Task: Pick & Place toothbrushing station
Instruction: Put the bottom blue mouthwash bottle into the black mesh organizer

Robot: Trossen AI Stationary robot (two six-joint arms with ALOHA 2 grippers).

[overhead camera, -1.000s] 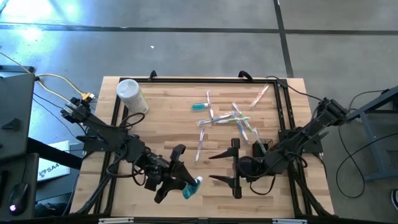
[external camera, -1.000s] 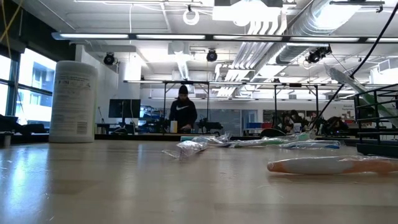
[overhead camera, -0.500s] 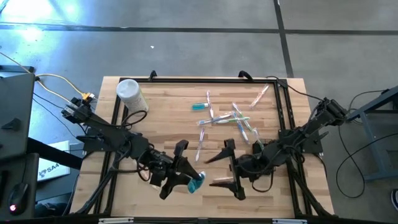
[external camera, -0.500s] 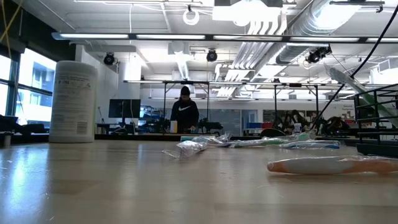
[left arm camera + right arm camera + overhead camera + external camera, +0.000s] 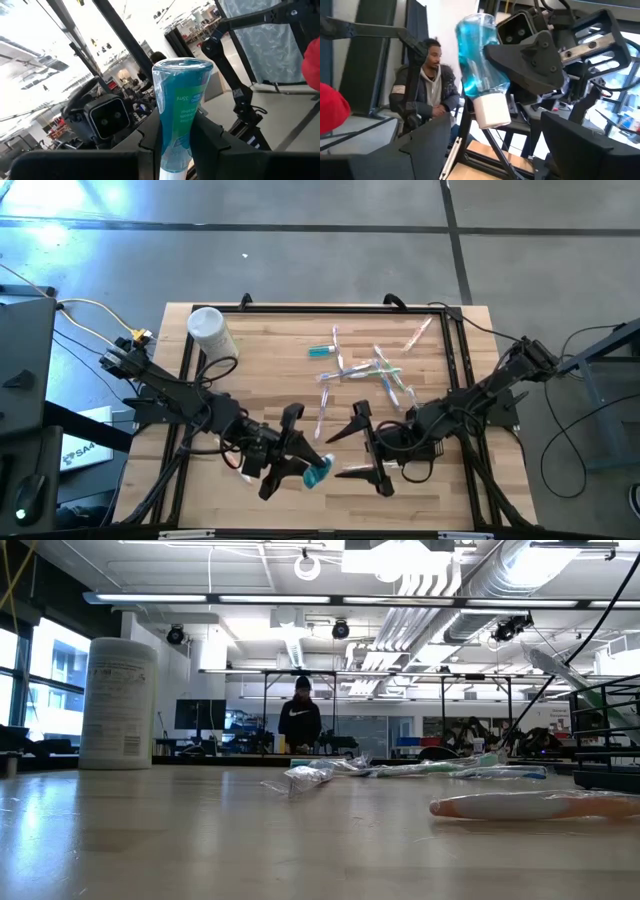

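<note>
Mouthwash bottle (image 5: 316,474): small, clear-walled, filled with teal-blue liquid, with a white cap (image 5: 492,110) at one end and a wide, rounded base at the other. It is lifted off the table, near the front edge, well apart from the toothbrush pile.

Bottle label (image 5: 183,112): a green panel on the side with white lettering. It reads backwards or upside down from the left wrist view, and only something like "35ml" can be guessed at; no brand is readable.

Left gripper (image 5: 291,461): clenched on the mouthwash bottle, its dark fingers (image 5: 212,142) pressing both sides of the lower body. The base points up.

Right gripper (image 5: 362,450): fingers spread wide and holding nothing, just beside the bottle on the side away from the left arm. From its wrist camera the bottle sits between the two fingers (image 5: 427,145) but apart from both.

Toothbrushes (image 5: 365,372): a loose scatter of thin clear and pastel ones lying flat on the wooden table (image 5: 260,370), behind the bottle towards the table's far side. One orange-toned brush (image 5: 530,805) lies closest to the low camera.

Second teal bottle (image 5: 322,351): lying flat at the far edge of the toothbrush pile.

White canister (image 5: 211,333): stands upright at the far left corner, well apart from the toothbrushes. Its printed label (image 5: 117,705) is too small to read.

Person (image 5: 299,718): standing in dark clothing in the room beyond the table.
</note>
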